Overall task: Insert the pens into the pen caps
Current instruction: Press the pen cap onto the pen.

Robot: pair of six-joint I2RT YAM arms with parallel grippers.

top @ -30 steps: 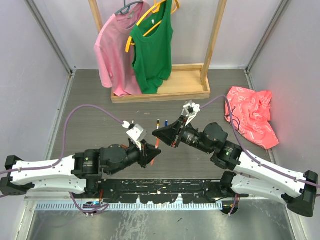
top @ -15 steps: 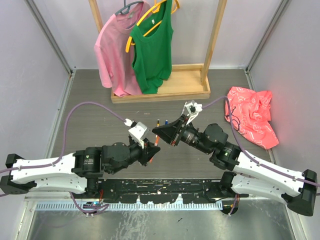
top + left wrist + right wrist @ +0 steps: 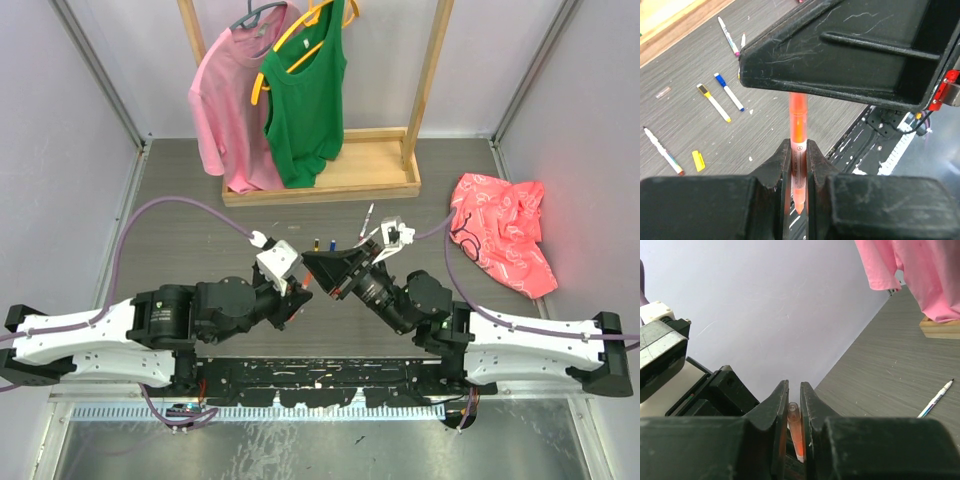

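Alignment explains the pose: the 2 arms meet nose to nose above the middle of the table point(image 3: 190, 215). That way pen and cap share 1 line and can be pushed together in the air rather than against the surface. The left gripper point(image 3: 798, 147) is clenched on the barrel of the orange pen point(image 3: 798, 117). The pen stands straight out of its jaws, with the orange end running up under the right gripper point(image 3: 794, 390). That one is clenched too, on an orange tube point(image 3: 794, 427), which I judge to be the cap. Whether the pen is already seated in it is hidden by the black fingers. Holding the barrel low leaves the front end free to enter, and the tight pinch on each side stops the slim parts from swivelling. The step looks like the push itself, or the last lining-up before it. Spare stock lies flat on the table beyond: a yellow-ended pen point(image 3: 714, 102) beside a blue-ended pen point(image 3: 729, 91), with a loose yellow cap point(image 3: 698, 160) near them.
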